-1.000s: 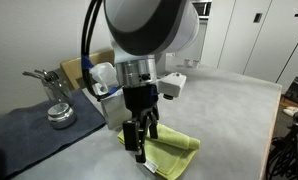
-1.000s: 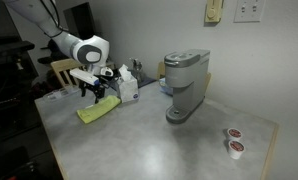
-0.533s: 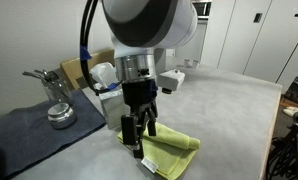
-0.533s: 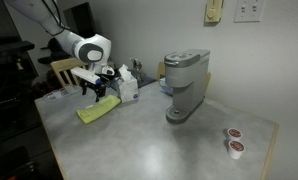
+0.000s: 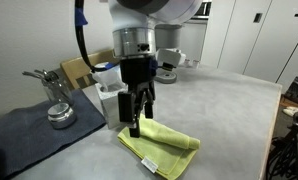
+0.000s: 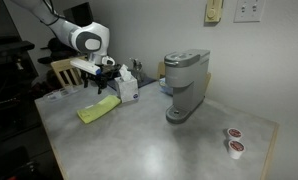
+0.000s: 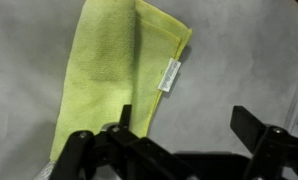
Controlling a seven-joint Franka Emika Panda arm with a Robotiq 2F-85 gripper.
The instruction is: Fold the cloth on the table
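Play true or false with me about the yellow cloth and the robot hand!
1. The cloth lies folded on the table. True.
2. The gripper is holding the cloth. False: it hovers open above the cloth and holds nothing.
3. The cloth has a small white tag. True.
4. The coffee machine stands on the cloth. False: it stands on bare table, well apart from the cloth.

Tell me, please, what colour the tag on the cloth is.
White; the tag on the cloth shows best in the wrist view.
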